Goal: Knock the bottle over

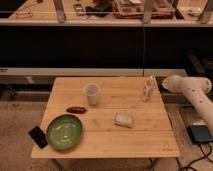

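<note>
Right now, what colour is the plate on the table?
Green; the plate shows best in the camera view. The hand is beside the bottle.

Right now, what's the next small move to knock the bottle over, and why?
Probably sweep the end effector leftward in view into the bottle, high up. The bottle stands upright near the table right edge, and the end effector sits just right of it, about top height.

One camera, raised front view.
Looks down from mid-distance across the whole surface (105, 137) toward dark shelving (100, 47); tool (158, 82) at its far right edge.
</note>
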`<state>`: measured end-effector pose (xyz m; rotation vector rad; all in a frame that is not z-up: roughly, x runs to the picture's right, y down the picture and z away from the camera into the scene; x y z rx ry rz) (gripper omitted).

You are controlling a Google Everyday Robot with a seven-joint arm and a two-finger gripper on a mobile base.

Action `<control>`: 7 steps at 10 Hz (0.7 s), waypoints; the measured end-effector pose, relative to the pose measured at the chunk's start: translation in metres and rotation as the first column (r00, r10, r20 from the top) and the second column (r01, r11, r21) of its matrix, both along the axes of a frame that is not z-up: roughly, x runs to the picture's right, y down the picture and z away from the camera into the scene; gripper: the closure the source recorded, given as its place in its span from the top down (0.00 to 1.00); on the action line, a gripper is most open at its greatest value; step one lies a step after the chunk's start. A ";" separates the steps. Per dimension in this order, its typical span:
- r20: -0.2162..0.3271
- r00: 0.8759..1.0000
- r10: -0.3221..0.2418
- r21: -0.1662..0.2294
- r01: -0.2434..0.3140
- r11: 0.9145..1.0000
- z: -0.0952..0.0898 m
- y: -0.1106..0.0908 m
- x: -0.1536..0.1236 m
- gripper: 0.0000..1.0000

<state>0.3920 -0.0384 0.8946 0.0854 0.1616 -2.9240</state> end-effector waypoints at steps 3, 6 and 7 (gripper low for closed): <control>-0.104 0.991 -0.080 0.035 0.084 0.996 0.015 -0.014 -0.007 0.07; -0.088 0.990 -0.106 0.046 0.110 0.993 0.023 -0.011 -0.025 0.07; -0.055 0.990 -0.127 0.045 0.129 0.991 0.023 -0.005 -0.041 0.07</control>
